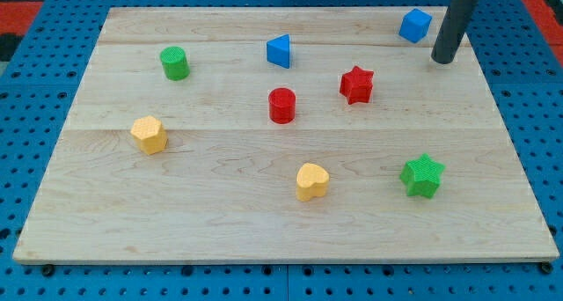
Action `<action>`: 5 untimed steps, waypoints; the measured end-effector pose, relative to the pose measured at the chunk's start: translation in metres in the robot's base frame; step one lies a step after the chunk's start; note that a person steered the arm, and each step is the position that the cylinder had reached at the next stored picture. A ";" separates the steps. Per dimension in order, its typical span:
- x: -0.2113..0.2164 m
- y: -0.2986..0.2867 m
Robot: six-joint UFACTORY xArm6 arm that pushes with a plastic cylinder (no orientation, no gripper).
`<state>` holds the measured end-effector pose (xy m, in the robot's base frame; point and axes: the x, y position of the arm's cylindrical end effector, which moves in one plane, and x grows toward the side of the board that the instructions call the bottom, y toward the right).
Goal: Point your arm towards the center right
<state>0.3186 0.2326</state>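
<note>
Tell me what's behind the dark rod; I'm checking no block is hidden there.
Behind the rod, only the wooden board and blue pegboard show on either side. The strip the rod covers cannot be seen. My tip sits just right of the blue cube, apart from it.

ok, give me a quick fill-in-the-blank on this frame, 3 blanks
1. My tip sits just to the view's right of the ____ cube.
2. The red star lies to the view's right of the red ____.
3. The green star lies to the view's right of the ____ heart.

Missing words: blue; cylinder; yellow
</note>
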 end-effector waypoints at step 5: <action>0.001 0.055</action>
